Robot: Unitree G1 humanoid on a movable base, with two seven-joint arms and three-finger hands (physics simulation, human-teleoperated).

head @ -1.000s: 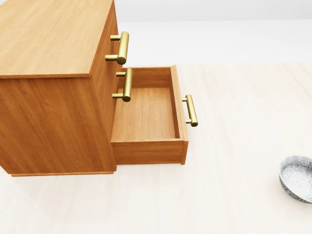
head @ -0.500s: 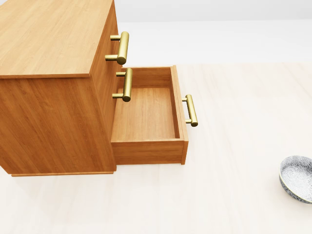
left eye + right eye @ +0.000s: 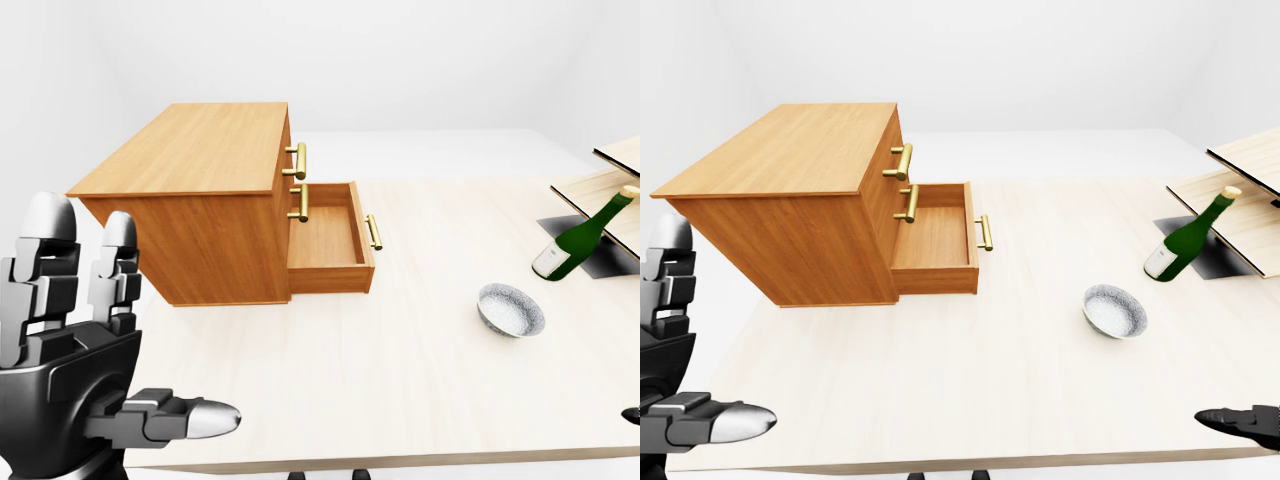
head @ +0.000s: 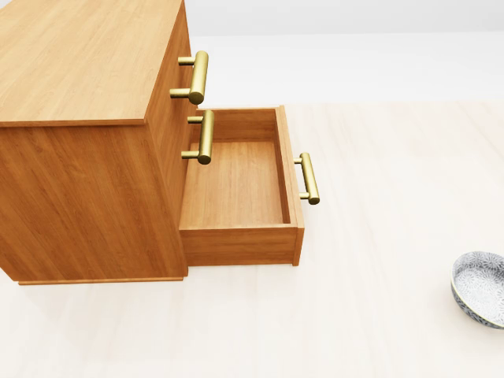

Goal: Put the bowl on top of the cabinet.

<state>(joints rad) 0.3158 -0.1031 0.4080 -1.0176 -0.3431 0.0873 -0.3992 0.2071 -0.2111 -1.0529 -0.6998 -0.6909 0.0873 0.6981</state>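
A grey-white patterned bowl [image 3: 510,308] sits upright on the pale table [image 3: 380,390], right of the wooden cabinet [image 3: 195,155]; it also shows at the head view's right edge. The cabinet's flat top is bare. Its lower drawer [image 3: 327,238] is pulled out and holds nothing. My left hand [image 3: 140,320] is raised at the bottom left of the left-eye view, open with fingers spread and holding nothing, far from the bowl. Of my right hand [image 3: 1240,421] only a dark tip shows at the bottom right of the right-eye view, below and right of the bowl.
A green bottle [image 3: 580,238] leans at the right, over a dark mat [image 3: 600,262]. Pale wooden boards [image 3: 605,185] stand behind it at the right edge. Brass handles [image 3: 299,160] stick out from the cabinet's drawer fronts towards the bowl's side.
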